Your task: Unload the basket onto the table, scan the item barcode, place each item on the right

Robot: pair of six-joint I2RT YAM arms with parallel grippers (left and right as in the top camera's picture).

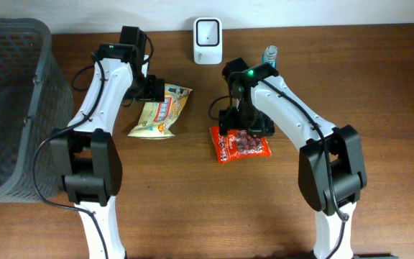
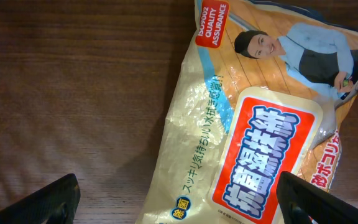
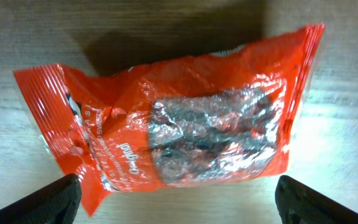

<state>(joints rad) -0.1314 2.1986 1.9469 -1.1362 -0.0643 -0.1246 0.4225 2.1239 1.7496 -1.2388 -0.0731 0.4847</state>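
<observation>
Overhead, we see a brown wooden tabletop (image 1: 379, 79) with a dark mesh basket (image 1: 45, 86) at its left edge. The left arm (image 1: 103, 93) and the right arm (image 1: 293, 108) both reach in from the near side toward the middle. A yellow bag (image 1: 160, 111) with a red-and-white label lies flat on the wood, left of centre. The left tool (image 1: 149, 88) hangs over its upper left corner. In the left wrist view that tool (image 2: 182, 205) has its fingers (image 2: 51, 202) wide apart at the bottom corners of the frame. The yellow bag (image 2: 260, 124) lies below them, printed face up, and we see no contact with it. A smaller red bag (image 1: 241, 144) lies flat right of centre, well apart from the yellow one, and the right tool (image 1: 244, 119) is over its far edge. In the right wrist view this tool (image 3: 179, 202) is likewise spread wide, and the crinkled red bag (image 3: 166, 130) lies on the wood beyond the fingertips. We cannot tell whether they touch it. A white scanner (image 1: 208, 41) stands at the far edge between the two arms, well apart from both bags. A small bottle (image 1: 269, 54) stands to its right, partly hidden behind the right arm.
</observation>
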